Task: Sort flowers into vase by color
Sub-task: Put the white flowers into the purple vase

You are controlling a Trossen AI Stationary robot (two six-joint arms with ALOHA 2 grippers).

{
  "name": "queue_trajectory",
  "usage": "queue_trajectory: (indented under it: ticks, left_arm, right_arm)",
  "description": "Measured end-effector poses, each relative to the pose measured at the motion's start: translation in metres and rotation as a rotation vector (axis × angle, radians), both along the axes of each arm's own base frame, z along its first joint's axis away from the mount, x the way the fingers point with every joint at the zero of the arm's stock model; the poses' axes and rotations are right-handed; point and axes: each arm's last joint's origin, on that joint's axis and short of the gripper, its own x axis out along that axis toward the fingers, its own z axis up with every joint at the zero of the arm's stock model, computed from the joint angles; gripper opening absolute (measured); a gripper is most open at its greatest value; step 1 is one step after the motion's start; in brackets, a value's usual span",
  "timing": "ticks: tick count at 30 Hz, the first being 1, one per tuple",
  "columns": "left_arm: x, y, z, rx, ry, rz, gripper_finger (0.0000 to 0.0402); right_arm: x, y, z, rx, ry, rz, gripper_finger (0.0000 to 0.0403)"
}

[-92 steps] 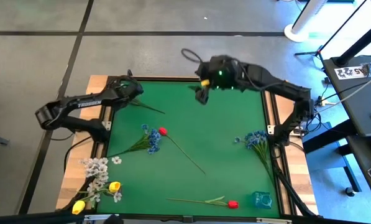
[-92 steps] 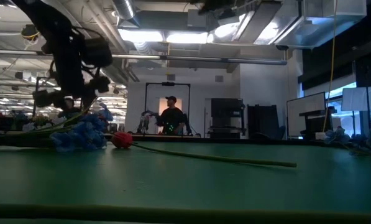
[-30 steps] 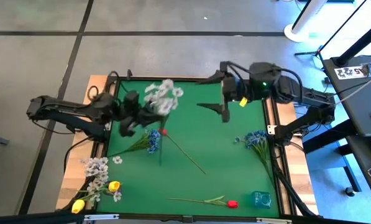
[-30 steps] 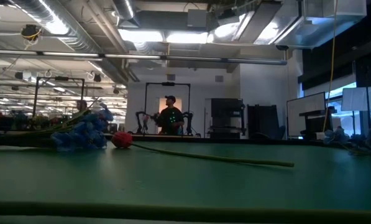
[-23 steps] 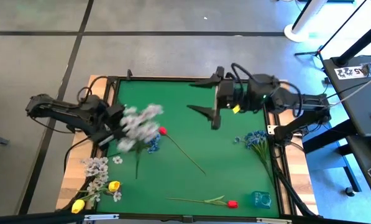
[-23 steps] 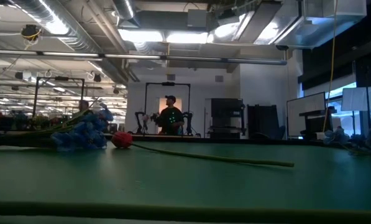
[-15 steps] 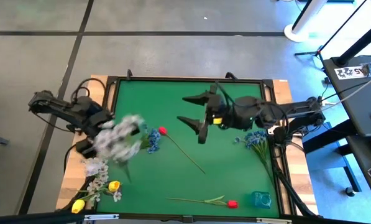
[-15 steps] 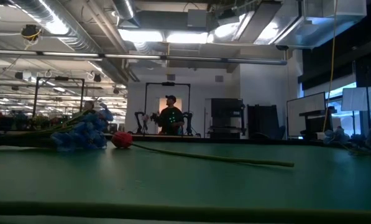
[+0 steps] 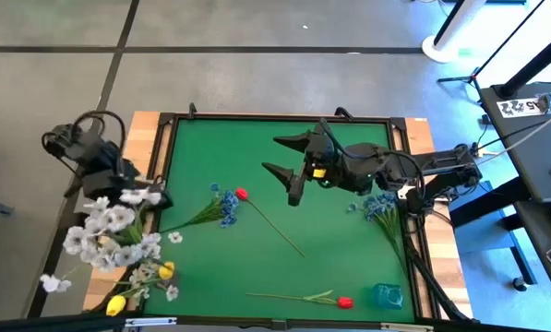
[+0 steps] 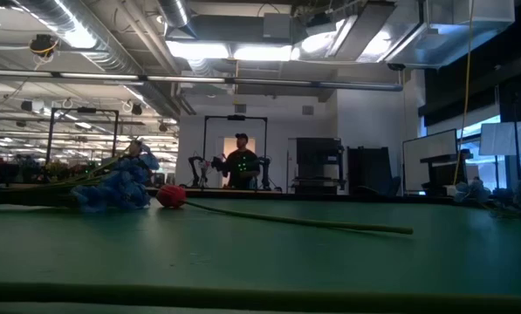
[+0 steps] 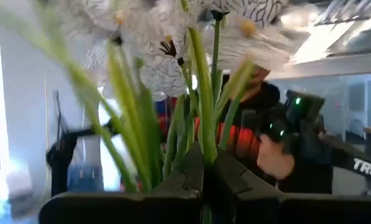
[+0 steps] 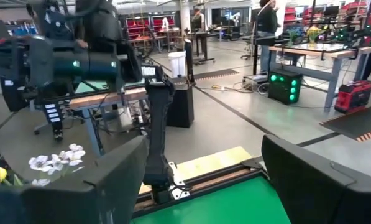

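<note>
Swung well out past the worktop's left edge since the last look, the white spray (image 9: 104, 231) is now carried over the wooden border, where half a second ago it hung just inside the green. The left hand (image 11: 205, 180) is clenched on its green stems, as the left wrist view shows, with the white blossoms fanned out above the fingers (image 11: 173, 180). Below the carried spray, in the near left corner of the worktop (image 9: 340, 267), a second white spray (image 9: 150, 269) is seen lying with two yellow tulips (image 9: 167, 272) beside it.

Over the middle of the green, the right hand (image 9: 289, 169) is held released, its two fingers spread wide apart, nothing between them. Just ahead of it a red tulip (image 9: 242, 195) is laid with its head touching a blue cluster (image 9: 225, 208); both show in the low view too, flat on the surface. A second blue cluster (image 9: 380, 207) is found by the right edge, another red tulip (image 9: 345, 302) along the near edge, and a small teal cube (image 9: 389, 295) near that.
</note>
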Motion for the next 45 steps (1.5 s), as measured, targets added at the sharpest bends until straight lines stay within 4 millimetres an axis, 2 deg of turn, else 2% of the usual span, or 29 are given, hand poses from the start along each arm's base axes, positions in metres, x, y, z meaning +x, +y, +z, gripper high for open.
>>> queue_trajectory:
  ticks: [3, 11, 15, 20, 27, 32, 35, 41, 45]
  left_arm:
    - [-0.011, 0.007, 0.015, -0.005, 0.017, 0.043, 0.0001]
    - [-0.038, 0.021, 0.057, -0.06, -0.106, 0.004, 0.0001]
    - [-0.053, 0.031, 0.063, -0.04, -0.077, 0.037, 0.0001]
    - [-0.074, 0.046, 0.051, 0.025, 0.05, 0.154, 0.0001]
    - [-0.112, 0.066, 0.043, 0.023, 0.099, 0.155, 0.0001]
    - [-0.129, 0.076, 0.037, 0.027, 0.1, 0.167, 0.0001]
    - [-0.13, 0.076, 0.03, 0.064, 0.104, 0.174, 0.0001]
    - [-0.111, 0.065, 0.004, 0.161, 0.2, 0.15, 0.0001]
    - [-0.105, 0.061, -0.008, 0.194, 0.213, 0.113, 0.0001]
  right_arm:
    - [0.0, 0.0, 0.0, -0.001, 0.001, 0.006, 0.0317]
    - [0.0, 0.0, 0.0, -0.001, 0.003, 0.0, 0.0317]
    - [0.0, 0.0, 0.0, -0.001, 0.003, 0.0, 0.0317]
    - [0.0, 0.0, 0.0, -0.001, 0.003, 0.0, 0.0317]
    - [-0.001, 0.0, -0.002, 0.021, 0.009, -0.02, 0.0317]
    - [-0.001, -0.001, -0.004, 0.037, 0.03, -0.048, 0.0317]
    - [-0.002, -0.002, -0.006, 0.051, 0.043, -0.068, 0.0317]
    - [-0.002, -0.002, -0.007, 0.086, 0.04, -0.088, 0.0317]
    - [-0.002, -0.003, -0.007, 0.123, 0.022, -0.123, 0.0317]
